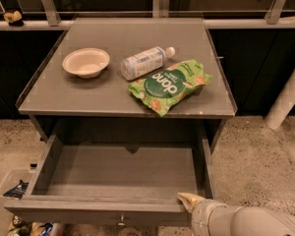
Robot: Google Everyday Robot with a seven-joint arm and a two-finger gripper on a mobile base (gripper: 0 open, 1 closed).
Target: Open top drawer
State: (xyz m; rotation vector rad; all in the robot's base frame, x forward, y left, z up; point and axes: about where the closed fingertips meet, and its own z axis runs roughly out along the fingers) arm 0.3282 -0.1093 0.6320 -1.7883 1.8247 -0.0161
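Note:
The top drawer is a wide grey drawer pulled far out from under the grey table top, and its inside is bare. Its front panel runs along the bottom of the view, with a small metal knob under its middle. My gripper sits at the drawer's front right corner, its yellowish tip touching the front panel's upper edge. The white arm reaches in from the lower right.
On the table top lie a white bowl, a plastic bottle on its side and a green snack bag. A white post stands at the right. A bin with wrappers sits on the speckled floor at lower left.

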